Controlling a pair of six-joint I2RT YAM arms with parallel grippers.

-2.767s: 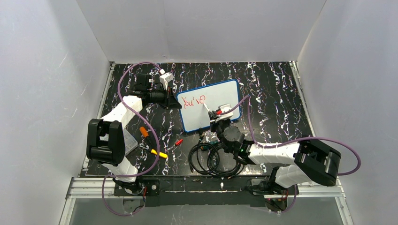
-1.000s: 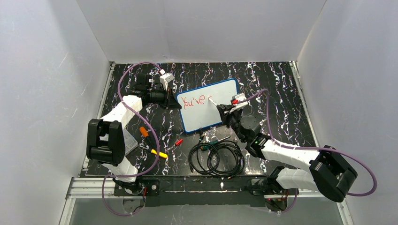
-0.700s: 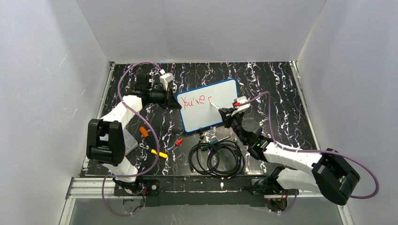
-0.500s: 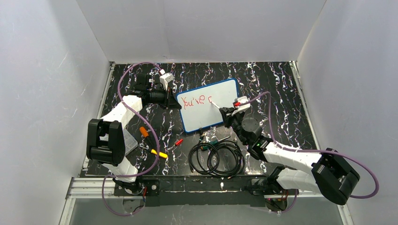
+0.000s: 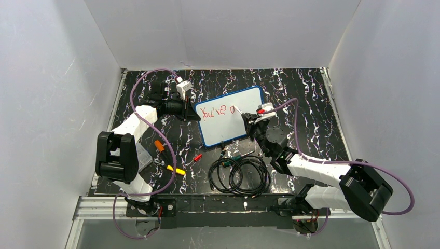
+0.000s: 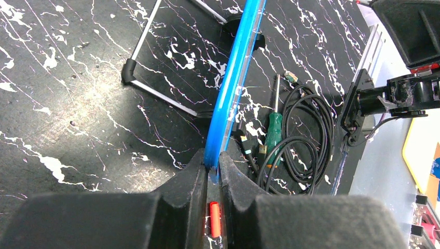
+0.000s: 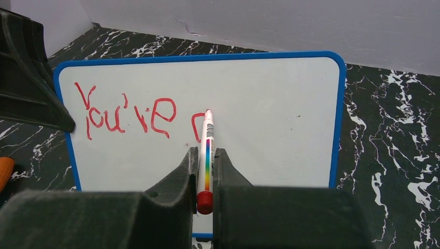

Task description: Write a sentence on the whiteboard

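The whiteboard with its thin blue frame stands tilted near the table's middle. Red writing on it reads "You're", followed by a partly drawn round letter. My right gripper is shut on a white marker with a rainbow stripe and red end cap; the marker's tip touches the board at the top of that letter. My left gripper is shut on the board's blue edge at its left side, seen in the top view as the left gripper.
A coil of black cables and a green-handled screwdriver lie in front of the board. A red marker cap, orange- and yellow-handled tools and a clear box lie at the left. The board's wire stand rests behind it.
The right gripper has carried the marker round a small loop right of "You're": a short stroke a second ago has grown into a nearly closed round letter. The left arm and board have not moved.
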